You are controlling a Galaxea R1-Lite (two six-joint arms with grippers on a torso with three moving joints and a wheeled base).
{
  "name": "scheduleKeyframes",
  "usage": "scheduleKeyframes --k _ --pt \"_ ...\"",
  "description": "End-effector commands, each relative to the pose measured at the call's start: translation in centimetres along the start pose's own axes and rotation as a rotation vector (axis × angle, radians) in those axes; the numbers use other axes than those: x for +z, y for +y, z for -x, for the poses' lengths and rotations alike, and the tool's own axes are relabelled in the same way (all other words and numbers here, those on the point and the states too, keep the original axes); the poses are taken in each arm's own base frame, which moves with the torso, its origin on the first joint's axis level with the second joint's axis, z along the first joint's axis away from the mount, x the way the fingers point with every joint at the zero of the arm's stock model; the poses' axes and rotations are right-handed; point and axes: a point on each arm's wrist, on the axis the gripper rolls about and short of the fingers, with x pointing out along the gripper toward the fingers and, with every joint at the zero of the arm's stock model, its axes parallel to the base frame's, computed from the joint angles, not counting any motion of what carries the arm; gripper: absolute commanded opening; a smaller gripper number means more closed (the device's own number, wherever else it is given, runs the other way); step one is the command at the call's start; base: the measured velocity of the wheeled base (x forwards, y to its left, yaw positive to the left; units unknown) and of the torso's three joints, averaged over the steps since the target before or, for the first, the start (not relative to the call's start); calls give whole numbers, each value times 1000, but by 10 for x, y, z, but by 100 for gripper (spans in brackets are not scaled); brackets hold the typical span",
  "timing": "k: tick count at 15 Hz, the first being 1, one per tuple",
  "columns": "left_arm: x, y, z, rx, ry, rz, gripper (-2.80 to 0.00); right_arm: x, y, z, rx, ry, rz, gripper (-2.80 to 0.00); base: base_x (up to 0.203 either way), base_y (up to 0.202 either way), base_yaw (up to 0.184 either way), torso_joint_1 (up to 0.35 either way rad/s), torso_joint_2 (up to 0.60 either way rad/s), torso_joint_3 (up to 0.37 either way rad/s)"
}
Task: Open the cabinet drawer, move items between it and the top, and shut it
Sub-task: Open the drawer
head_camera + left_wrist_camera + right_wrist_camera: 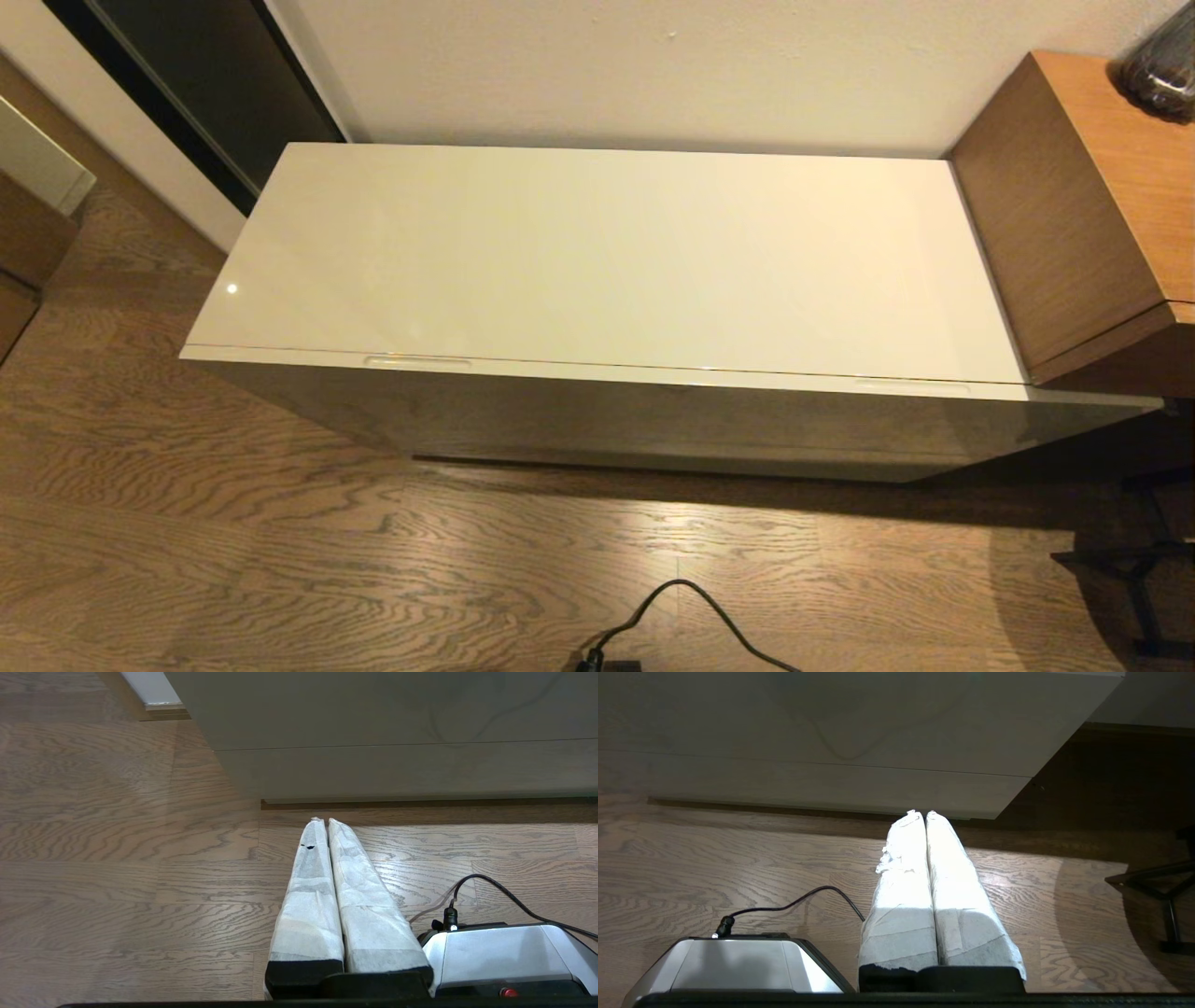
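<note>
From my head camera, the low cabinet's glossy cream top [607, 261] runs long from left to right against the wall, and I see none of the items on it. The cabinet drawer [653, 415] is shut, its front edge flush under the top's near edge, with one recessed handle slot [417, 361] toward the left corner and a second handle slot [910, 384] toward the right corner. A taller brown wooden cabinet [1074, 215] stands against the right end. Neither arm shows here, only a black cable [691, 616] on the wooden floor [233, 523] before me.

Through my left wrist camera, my left end effector [323, 821] hangs low over the floor, its two white-wrapped fingers [310, 896] pressed together, holding nothing and touching nothing. The drawer front rises ahead of the tips and above them, toward the cabinet's left corner.

Through my right wrist camera, my right end effector [922, 813] hangs likewise, wrapped fingers [952, 886] closed on nothing, with the cabinet's right front corner ahead and above.

As I judge it, opening has not begun. The slots lie up along the drawer's top edge, on its long axis, well above both sets of tips; each arm sits nearer the slot on its own side, so either must rise and reach forward, then pull toward me.
</note>
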Motion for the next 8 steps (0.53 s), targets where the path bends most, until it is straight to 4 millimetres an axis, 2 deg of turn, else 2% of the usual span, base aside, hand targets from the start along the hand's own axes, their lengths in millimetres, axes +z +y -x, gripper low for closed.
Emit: scheduleKeyframes --k 1,8 --pt "0 0 0 -1 0 -1 -280 0 0 0 1 2 0 -280 0 0 0 0 0 0" --pt "0 0 0 -1 0 -1 -280 -1 0 0 5 7 26 -280 0 0 0 0 0 0"
